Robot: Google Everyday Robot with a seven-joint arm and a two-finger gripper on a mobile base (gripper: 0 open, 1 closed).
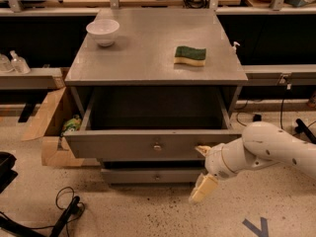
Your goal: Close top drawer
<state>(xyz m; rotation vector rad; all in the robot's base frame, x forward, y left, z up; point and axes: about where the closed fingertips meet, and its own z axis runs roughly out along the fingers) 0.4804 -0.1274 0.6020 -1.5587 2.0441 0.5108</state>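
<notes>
The top drawer of the grey cabinet is pulled out, with its inside empty and a small round knob at the centre of its front panel. My gripper is at the right end of that front panel, on a white arm coming in from the right. It is open. One cream fingertip touches the drawer front, and the other fingertip hangs lower, in front of the shorter drawer below.
A white bowl and a green-and-yellow sponge lie on the cabinet top. A cardboard box stands on the floor at the left. Cables lie on the floor at the lower left.
</notes>
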